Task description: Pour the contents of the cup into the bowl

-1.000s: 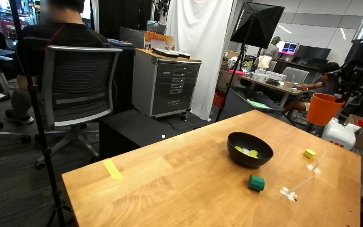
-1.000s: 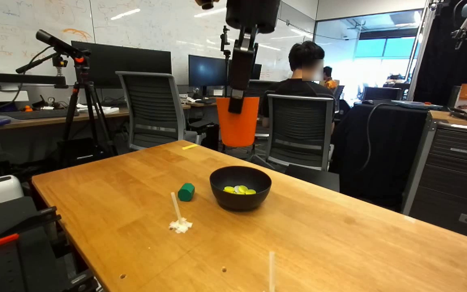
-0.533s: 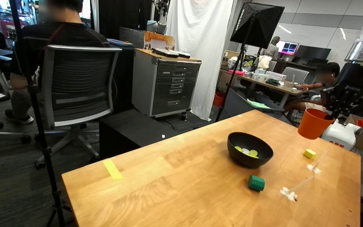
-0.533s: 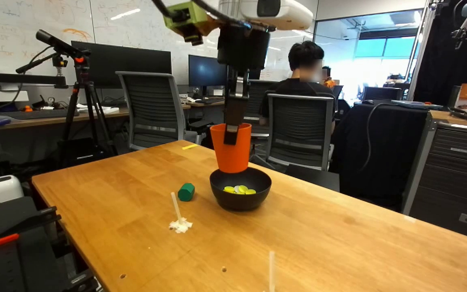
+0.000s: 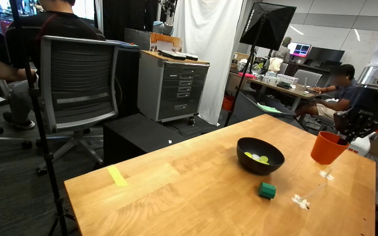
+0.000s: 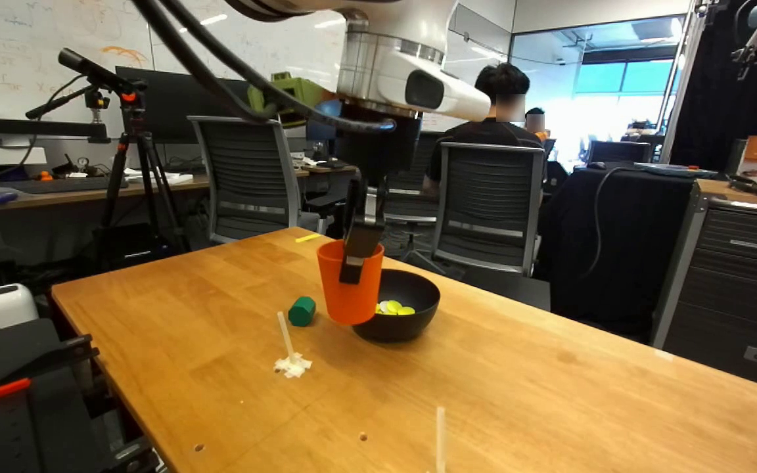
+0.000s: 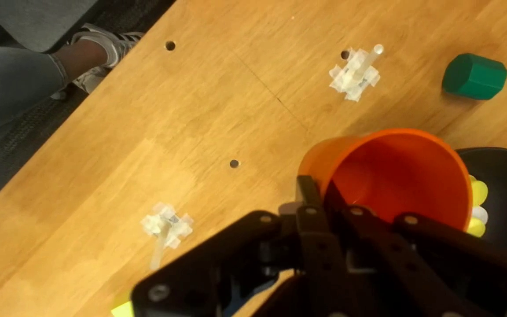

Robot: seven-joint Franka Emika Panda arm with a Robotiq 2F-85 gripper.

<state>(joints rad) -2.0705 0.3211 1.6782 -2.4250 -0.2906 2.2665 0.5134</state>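
The fingers [image 6: 351,270] pinch the wall of the orange cup [image 6: 353,299], one inside, one outside, likely leaving its mouth clear for pouring. It looks empty, near the black bowl [image 6: 398,330] holding the yellow and white discs [image 6: 394,307], so set-down probably comes next.

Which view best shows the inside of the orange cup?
The wrist view: it looks through the open mouth of the orange cup, though the gripper, closed on the cup's wall, hides part. Both exterior views show mostly the cup's outside.

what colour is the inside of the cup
Orange-red; the wrist view, looking down into the cup, shows it best.
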